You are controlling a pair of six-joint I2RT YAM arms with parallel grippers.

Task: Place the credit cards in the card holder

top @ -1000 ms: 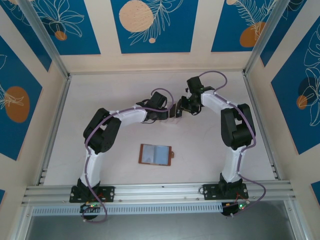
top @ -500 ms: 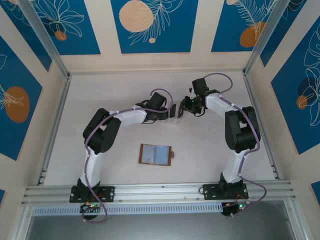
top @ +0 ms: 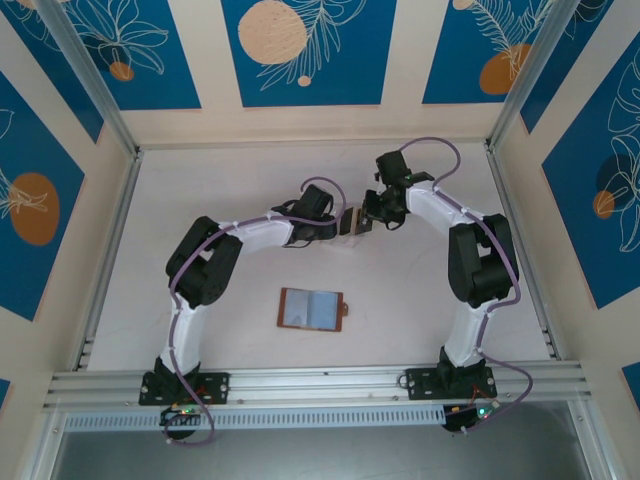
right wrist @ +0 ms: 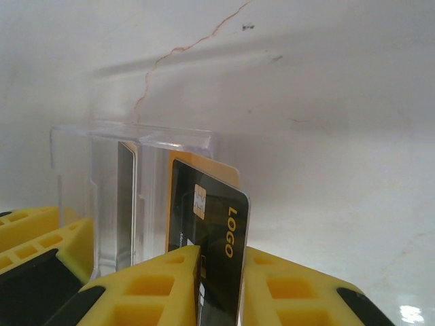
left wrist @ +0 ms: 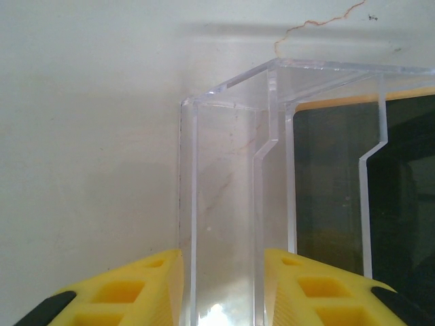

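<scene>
Right end effector [right wrist: 219, 292] first: its two yellow pads are pressed in on a black card [right wrist: 212, 227], pinching it by the lower part, so that's a grip. The card stands on edge and a little tilted, with a gold chip and the word LOGO facing the left-hand pad. Just behind it, a pale yellow card [right wrist: 207, 165] peeks over its top corner, sitting at the near end of the clear stand [right wrist: 95, 183]. A third card [right wrist: 126, 204], dark along its edge, stands upright in a slot further into the stand. Over to the left end effector [left wrist: 223, 292]: its yellow pads sit one on each side of a clear panel of that stand, clamped on it, the slotted walls rising straight ahead of the fingers. From above, the two end effectors meet nose to nose at the stand, nearly touching. The card holder [top: 311, 308] lies open and flat on the desk [top: 420, 300], pale inside pockets up, well apart from both end effectors, back toward the arm bases and between the two arms.
</scene>
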